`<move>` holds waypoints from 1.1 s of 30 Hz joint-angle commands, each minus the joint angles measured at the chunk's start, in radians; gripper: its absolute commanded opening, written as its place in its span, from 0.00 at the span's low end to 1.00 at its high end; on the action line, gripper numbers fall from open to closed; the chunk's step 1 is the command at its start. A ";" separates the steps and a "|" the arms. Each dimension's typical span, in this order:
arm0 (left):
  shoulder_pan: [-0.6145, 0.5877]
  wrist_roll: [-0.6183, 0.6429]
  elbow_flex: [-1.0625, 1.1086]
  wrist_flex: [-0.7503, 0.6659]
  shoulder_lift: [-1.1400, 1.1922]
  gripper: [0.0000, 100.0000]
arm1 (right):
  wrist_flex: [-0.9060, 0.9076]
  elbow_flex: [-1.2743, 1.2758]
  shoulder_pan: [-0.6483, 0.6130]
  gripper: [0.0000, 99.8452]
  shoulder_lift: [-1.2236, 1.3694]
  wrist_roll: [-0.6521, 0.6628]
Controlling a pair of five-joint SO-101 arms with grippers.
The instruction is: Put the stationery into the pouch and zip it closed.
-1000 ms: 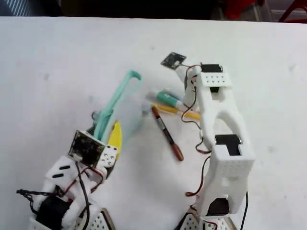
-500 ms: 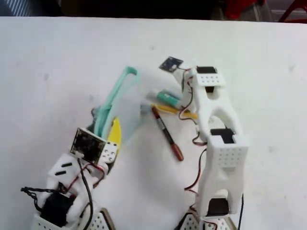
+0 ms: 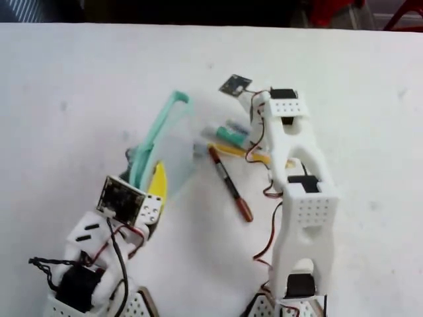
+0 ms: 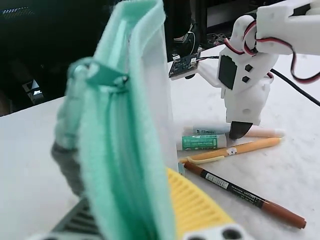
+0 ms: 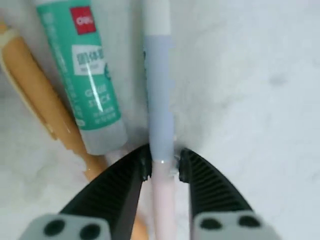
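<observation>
My right hand [image 5: 161, 162] is clenching around the pale pen [image 5: 159, 100] lying on the tabletop [image 3: 370, 132], right of the pouch [image 3: 165, 142], which my left hand [image 3: 151, 188] seems to be gripping upright.

White counter [image 3: 370, 79] brightly, evenly lit; shadows faint, soft. Room [image 3: 165, 10] beyond far edge dark. Glare streaks glue stick [image 5: 87, 85].

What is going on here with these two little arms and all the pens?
Two robot arms are packing stationery into a pouch. The left gripper holds the teal pouch upright on the table. The right gripper is closed on a pale pen that lies beside a glue stick, an orange pen and a brown marker. All four lie on the table, outside the pouch.
</observation>
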 commanded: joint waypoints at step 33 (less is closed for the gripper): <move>-0.008 -0.005 0.006 -0.017 0.004 0.02 | 0.280 -0.057 0.051 0.02 -0.903 -0.353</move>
